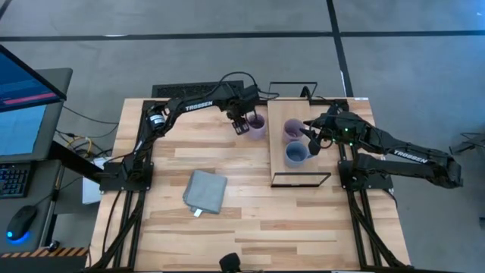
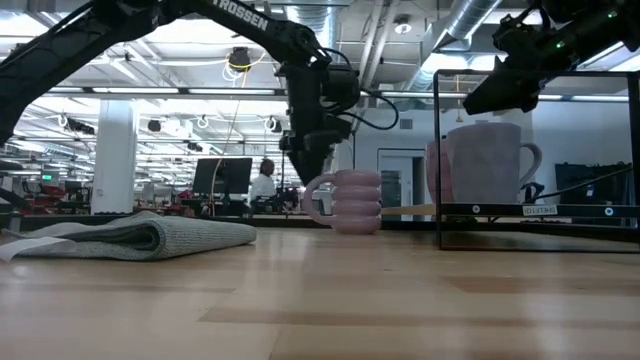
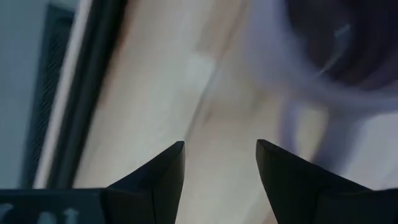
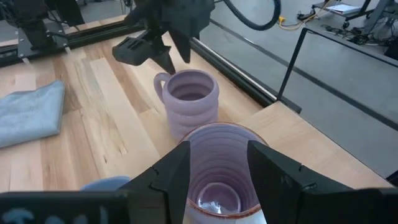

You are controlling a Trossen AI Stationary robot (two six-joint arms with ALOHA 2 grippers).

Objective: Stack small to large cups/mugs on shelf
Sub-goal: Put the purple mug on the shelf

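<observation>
A ribbed lavender mug [image 1: 257, 125] [image 2: 345, 200] stands upright on the table just left of the shelf [image 1: 282, 168]. My left gripper [image 1: 241, 127] [image 3: 221, 144] hovers open, pointing down, close above and beside the mug's handle [image 4: 160, 81], with only bare table between its fingers. On the shelf board stand a smooth lavender mug [image 1: 292, 130] [image 4: 217, 165] and a blue-grey mug [image 1: 295, 154]. My right gripper [image 1: 309, 139] [image 2: 500, 95] hangs open in the air above the smooth lavender mug, clear of it.
A folded grey cloth [image 1: 204, 191] [image 2: 140, 237] lies on the table nearer the front, left of centre. The shelf's black wire frame [image 2: 437, 150] rises around the board and its mugs. Bare wood stretches across the table's near half.
</observation>
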